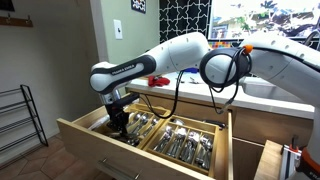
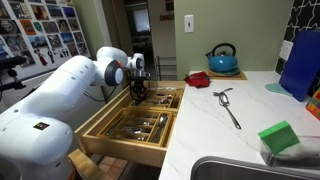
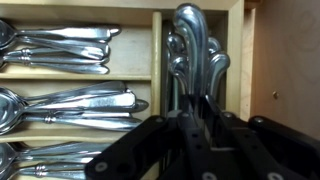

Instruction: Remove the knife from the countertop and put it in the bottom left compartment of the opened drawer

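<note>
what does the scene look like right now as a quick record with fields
gripper: lowered into the drawer, closed on a piece of cutlery
drawer: pulled open, holds silver cutlery sorted in wooden sections
knife: not identifiable in any view
countertop: white, carries a metal utensil, a blue kettle and a green sponge

Reaching out with white arm (image 1: 170, 55) bent at elbow, pointing gripper (image 1: 120, 124) straight down, holding black fingers (image 3: 192, 118) near together, gripping a piece of cutlery
</note>
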`<control>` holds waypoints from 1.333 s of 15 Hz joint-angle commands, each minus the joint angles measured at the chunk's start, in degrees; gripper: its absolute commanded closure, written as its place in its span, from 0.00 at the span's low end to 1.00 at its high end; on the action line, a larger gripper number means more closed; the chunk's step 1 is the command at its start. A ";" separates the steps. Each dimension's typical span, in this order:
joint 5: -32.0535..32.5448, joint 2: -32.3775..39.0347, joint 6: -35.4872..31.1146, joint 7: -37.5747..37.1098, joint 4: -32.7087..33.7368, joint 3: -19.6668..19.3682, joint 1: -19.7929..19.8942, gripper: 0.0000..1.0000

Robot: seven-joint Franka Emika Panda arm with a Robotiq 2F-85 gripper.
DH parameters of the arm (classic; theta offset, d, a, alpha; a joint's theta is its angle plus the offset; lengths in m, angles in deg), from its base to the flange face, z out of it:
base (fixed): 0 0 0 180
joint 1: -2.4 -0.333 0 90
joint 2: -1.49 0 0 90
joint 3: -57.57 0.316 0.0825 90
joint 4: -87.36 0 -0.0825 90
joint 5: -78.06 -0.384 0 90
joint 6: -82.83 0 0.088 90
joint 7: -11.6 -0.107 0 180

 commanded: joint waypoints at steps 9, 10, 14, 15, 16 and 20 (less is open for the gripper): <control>0.74 7.60 2.89 0.08 12.12 -2.43 -2.63 0.51; 0.58 7.50 2.92 0.10 12.22 -2.26 -2.71 0.43; 0.95 5.83 3.62 -1.08 11.94 -2.60 -3.78 0.13; 1.02 4.87 4.16 -1.27 11.64 -2.65 -4.03 0.05; 0.96 4.00 4.48 -1.63 11.45 -2.66 -4.14 0.01; 1.87 -0.73 5.30 -2.13 9.61 -3.31 -4.30 0.00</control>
